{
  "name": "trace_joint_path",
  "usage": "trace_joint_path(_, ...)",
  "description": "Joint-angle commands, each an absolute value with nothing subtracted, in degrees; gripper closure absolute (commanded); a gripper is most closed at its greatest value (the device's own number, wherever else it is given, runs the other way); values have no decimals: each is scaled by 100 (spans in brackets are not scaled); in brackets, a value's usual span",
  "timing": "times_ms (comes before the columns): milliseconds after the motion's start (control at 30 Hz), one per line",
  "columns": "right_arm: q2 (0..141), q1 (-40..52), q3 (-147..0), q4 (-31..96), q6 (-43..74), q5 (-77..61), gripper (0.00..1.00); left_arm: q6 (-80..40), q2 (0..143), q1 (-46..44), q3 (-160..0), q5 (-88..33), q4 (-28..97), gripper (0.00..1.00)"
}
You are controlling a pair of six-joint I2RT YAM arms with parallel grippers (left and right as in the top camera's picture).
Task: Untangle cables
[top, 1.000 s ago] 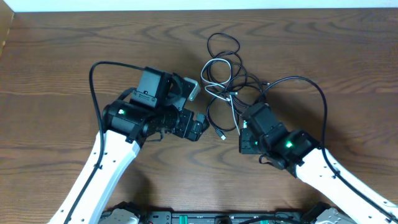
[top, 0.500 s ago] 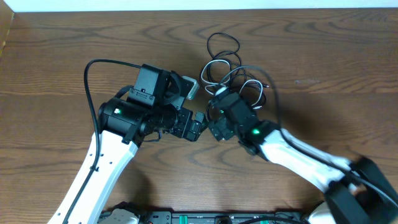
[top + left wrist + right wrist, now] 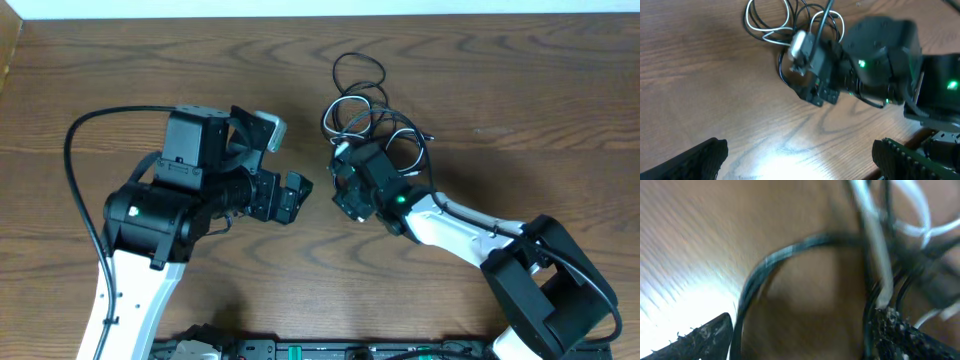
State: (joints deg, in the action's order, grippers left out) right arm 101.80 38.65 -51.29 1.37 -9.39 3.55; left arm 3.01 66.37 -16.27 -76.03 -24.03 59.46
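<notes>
Though badly blurred, readable in right wrist view: right gripper (image 3: 802, 330) released, fingertips at lower left and lower right corners, wide apart. Between them, one black cord arcing from lower left up to upper middle. One white cord dropping from top of frame toward the right-hand fingertip; contact there too smeared to call. No clamp on anything visible.

Upper middle of overhead frame: cables (image 3: 362, 112), loose tangle of thin black and white loops lying flat on wooden table (image 3: 520, 80). One black loop sticking out at the top of the heap, white loops on its left side. Small plug ends too small to sort out.

Centre of overhead frame: right arm reaching in from lower right corner, nose of claw at the lower edge of the tangle, over its bottom loops.

Left of centre, overhead: left gripper (image 3: 283, 160) released, jaws spread wide, nothing between, pointing right toward the heap but apart from it. Confirmed in left wrist view: both fingertips at the bottom corners, bare wood between, right claw and white loops across the top half.
</notes>
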Motion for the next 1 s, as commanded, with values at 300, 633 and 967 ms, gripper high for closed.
trace_joint_path(300,10031,3618,-6119,-115,-711,-270,12,301,6659,-1603,-7690,-2392,6093,2)
trace_joint_path(633,10632,3098,-6121,-832,-731,-1083,15,296,6659,-1603,-7690,-2392,6165,2)
trace_joint_path(967,10654,3148,-6119,-587,-668,-1260,27,292,6659,-1603,-7690,-2394,6198,2)
